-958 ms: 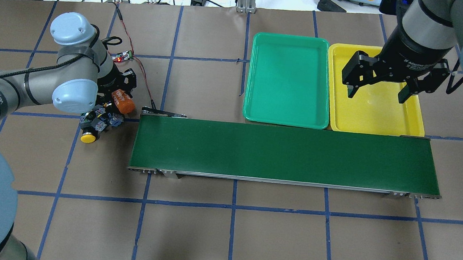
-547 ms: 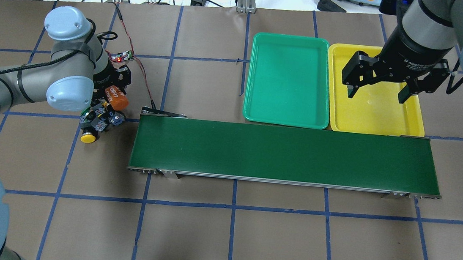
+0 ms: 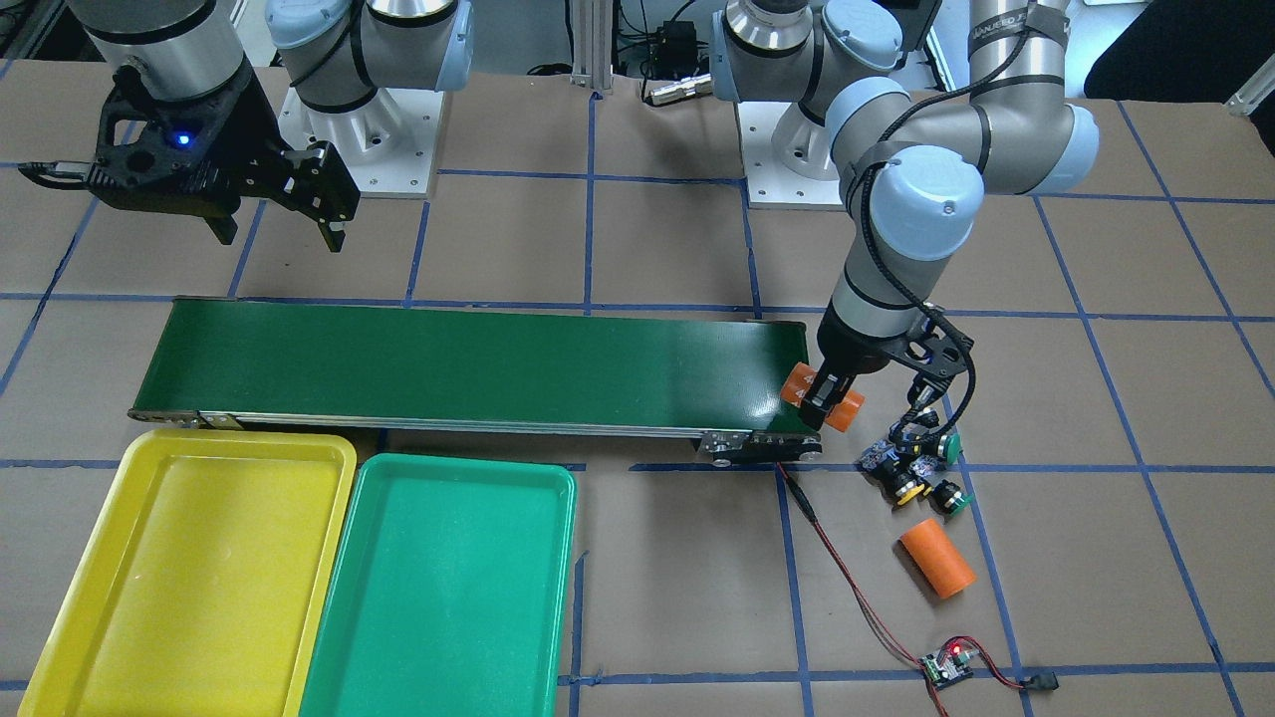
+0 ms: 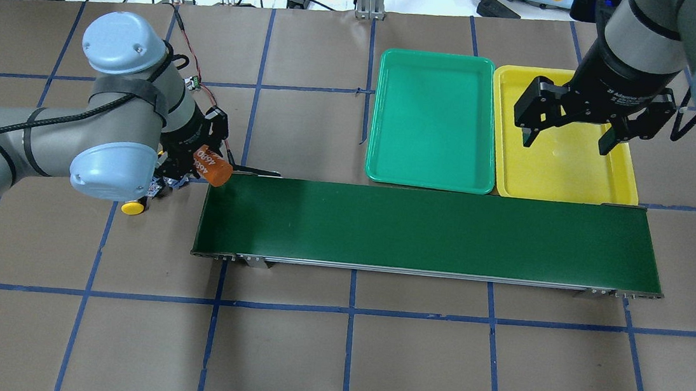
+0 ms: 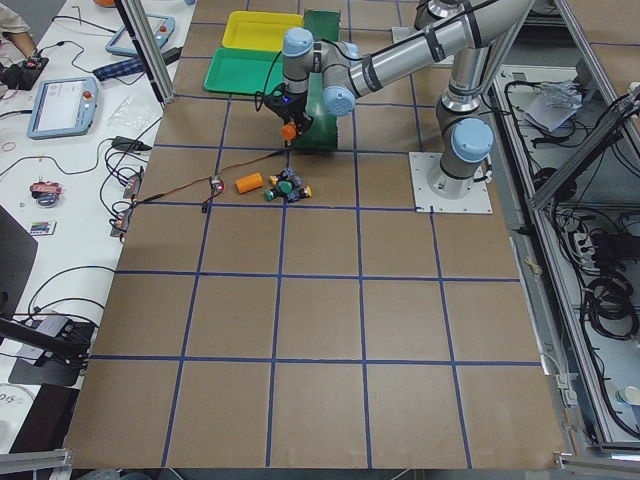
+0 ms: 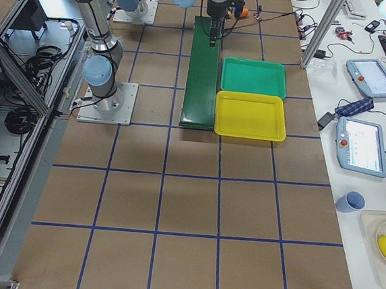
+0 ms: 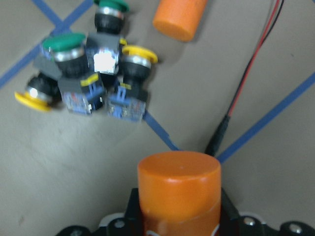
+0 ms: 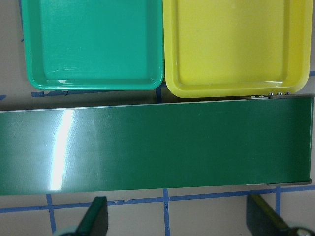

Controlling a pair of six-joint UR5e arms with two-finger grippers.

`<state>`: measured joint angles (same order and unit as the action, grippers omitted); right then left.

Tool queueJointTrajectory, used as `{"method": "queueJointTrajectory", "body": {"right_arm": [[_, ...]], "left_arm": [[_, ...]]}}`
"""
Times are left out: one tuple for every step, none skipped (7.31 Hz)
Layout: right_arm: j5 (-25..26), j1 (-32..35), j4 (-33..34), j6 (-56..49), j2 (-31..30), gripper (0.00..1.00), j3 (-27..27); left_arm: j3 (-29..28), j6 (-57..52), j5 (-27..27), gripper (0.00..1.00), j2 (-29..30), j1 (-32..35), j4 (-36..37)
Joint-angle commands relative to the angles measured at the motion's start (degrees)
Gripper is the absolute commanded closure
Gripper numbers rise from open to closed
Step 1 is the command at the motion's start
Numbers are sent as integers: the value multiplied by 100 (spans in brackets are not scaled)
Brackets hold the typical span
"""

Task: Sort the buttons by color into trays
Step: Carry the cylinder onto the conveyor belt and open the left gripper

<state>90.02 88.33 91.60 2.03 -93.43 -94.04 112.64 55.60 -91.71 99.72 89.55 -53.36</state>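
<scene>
My left gripper (image 4: 203, 160) is shut on an orange cylinder (image 4: 216, 171) printed "4680" and holds it off the table at the conveyor belt's left end; it shows too in the front view (image 3: 847, 410). The buttons (image 7: 93, 73) lie in a tight cluster on the paper beside it, two with green caps and two with yellow, also seen in the front view (image 3: 911, 468). The green tray (image 4: 435, 121) and the yellow tray (image 4: 554, 177) lie side by side behind the belt, with nothing in them. My right gripper (image 4: 567, 143) hangs open above the belt.
The long dark-green conveyor belt (image 4: 427, 232) runs across the middle. A second orange cylinder (image 3: 936, 558) lies on its side past the buttons. A red-black wire leads from the belt's end to a small board with a red light (image 3: 946, 665).
My left gripper has moved right and up with the orange cylinder, from over the button cluster to the belt's left end. The right arm has not moved.
</scene>
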Motion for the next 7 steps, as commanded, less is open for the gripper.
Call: {"method": "queueJointTrajectory", "body": {"right_arm": [[7,0,7,-1,0,0,0],[15,0,-2,-10,0,0,0],[7,0,7,-10,0,0,0],[7,0,7,-10,0,0,0],[15,0,7,-10,0,0,0],[7,-9,-2,-1,9,0,0],[24,-9,-2,-19,9,0,0]], "left_arm": [[56,1413,13,100,48,308,-25],[196,1583,22,100,82,344,-95],[215,1811,39,100,65,414,-44],[241,2022,39,92,100,449,-165],[241,2007,31,66,109,467,-166],[241,1990,31,1,135,467,-166],[189,1754,65,0,109,406,-149]]}}
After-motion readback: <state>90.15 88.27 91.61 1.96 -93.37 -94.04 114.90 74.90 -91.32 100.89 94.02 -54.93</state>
